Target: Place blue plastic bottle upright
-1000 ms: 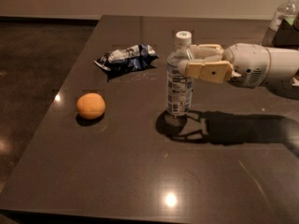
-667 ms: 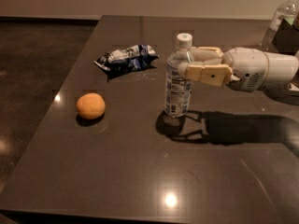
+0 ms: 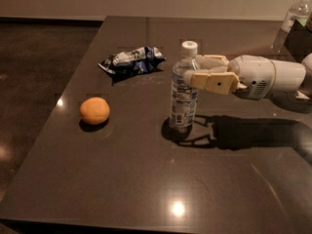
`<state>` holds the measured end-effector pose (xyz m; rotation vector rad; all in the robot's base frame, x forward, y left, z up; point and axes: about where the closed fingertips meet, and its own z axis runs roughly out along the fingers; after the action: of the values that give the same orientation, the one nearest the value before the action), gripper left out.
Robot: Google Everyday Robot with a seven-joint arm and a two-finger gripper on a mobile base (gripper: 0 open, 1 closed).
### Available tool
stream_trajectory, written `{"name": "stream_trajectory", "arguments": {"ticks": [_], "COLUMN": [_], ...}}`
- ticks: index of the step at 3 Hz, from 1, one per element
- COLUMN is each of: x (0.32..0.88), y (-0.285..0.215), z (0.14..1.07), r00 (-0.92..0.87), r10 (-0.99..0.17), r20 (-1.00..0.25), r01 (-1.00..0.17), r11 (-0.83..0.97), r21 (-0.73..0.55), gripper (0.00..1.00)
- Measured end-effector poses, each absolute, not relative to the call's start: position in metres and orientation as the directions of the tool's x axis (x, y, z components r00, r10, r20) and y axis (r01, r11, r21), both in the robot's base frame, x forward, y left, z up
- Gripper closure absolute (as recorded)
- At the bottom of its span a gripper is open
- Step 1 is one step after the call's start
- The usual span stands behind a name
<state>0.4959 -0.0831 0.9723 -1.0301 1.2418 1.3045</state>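
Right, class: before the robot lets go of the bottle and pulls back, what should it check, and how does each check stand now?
1. Blue plastic bottle upright: ok. Its white cap points up.
2. Bottle base on the table: ok. Its shadow meets its base.
3. Gripper released: under way. It reaches in from the right and is opening at the bottle's shoulder, just below the cap.
4. Neighbours out of the way: ok. The orange and the snack bag lie apart from the bottle, on the side away from the arm.
5. Bottle will stand alone once freed: cannot tell until the gripper is clear of it.
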Motion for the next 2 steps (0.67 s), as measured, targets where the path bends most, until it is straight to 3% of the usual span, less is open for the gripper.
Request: {"name": "stream_trajectory", "arguments": {"ticks": [2], "x": [0.4982], "y": [-0.0804], "z": [0.9596], "r00": [-0.141], "r10": [0.124], "r20": [-0.982], "r01": [-0.989], "r11": [0.034], "r21": [0.146], "gripper": [0.20]}}
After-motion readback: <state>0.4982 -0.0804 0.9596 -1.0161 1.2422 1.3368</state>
